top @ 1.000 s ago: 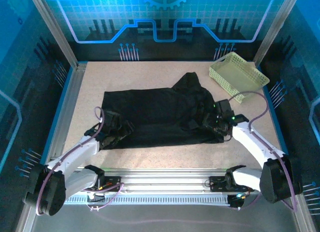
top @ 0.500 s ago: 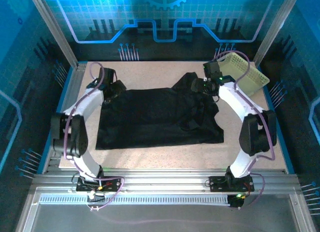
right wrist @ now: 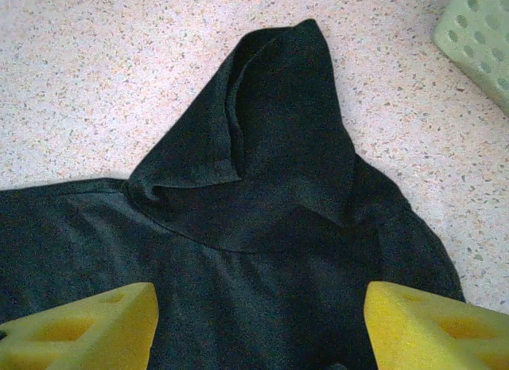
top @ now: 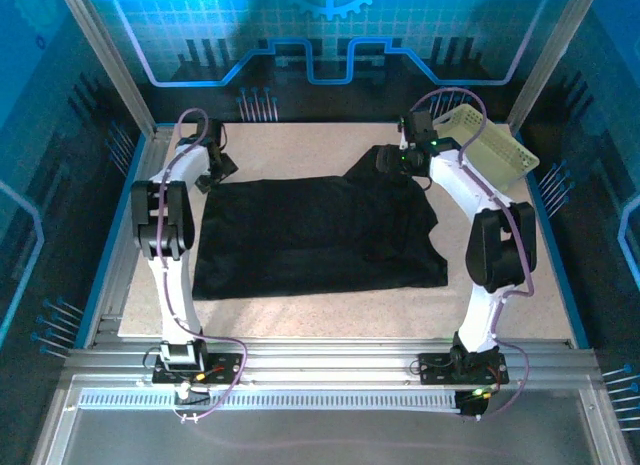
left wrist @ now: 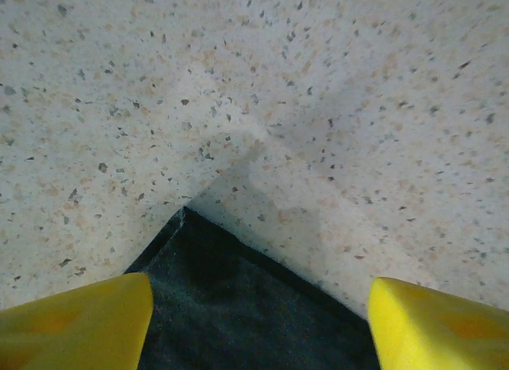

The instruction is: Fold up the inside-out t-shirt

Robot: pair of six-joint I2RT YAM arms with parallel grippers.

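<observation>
Black t-shirt (top: 320, 235) lies spread on the tabletop (top: 290, 310). The left hand (left wrist: 258, 306) hovers released over its far corner, and the right hand (right wrist: 258, 314) hangs released above a bunched fold. Soft, light and limp, it is likely best pinched at corners and hems.

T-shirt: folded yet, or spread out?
Spread out, not folded. The t-shirt lies wide and flat on the table; only its far right sleeve is bunched up.
</observation>
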